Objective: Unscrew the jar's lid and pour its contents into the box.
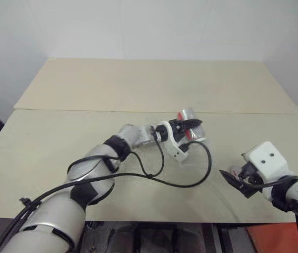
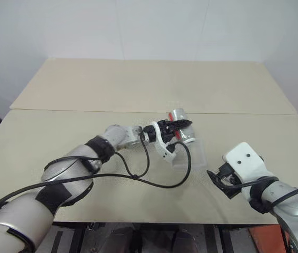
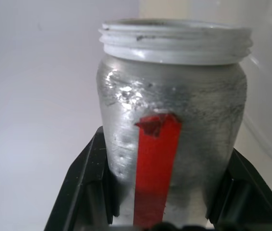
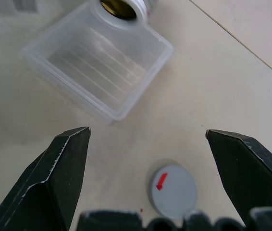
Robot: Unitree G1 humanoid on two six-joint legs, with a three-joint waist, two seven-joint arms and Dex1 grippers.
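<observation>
Even, soft indoor light, faint shadows on the table (image 1: 138, 84), glare streaks on the jar (image 3: 172, 120)

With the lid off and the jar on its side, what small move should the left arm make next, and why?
Probably tip the jar a little further, mouth down. The left gripper holds it sideways over the box, its open mouth above the tray, which looks empty. The lid lies on the table under the open right gripper.

One jar (image 3: 172, 125), one lid (image 4: 173, 191) and one box (image 4: 97, 62) are counted on the one surface (image 1: 86, 89). Two hands are seen, the left hand (image 1: 187, 126) and the right hand (image 4: 145, 159).
</observation>
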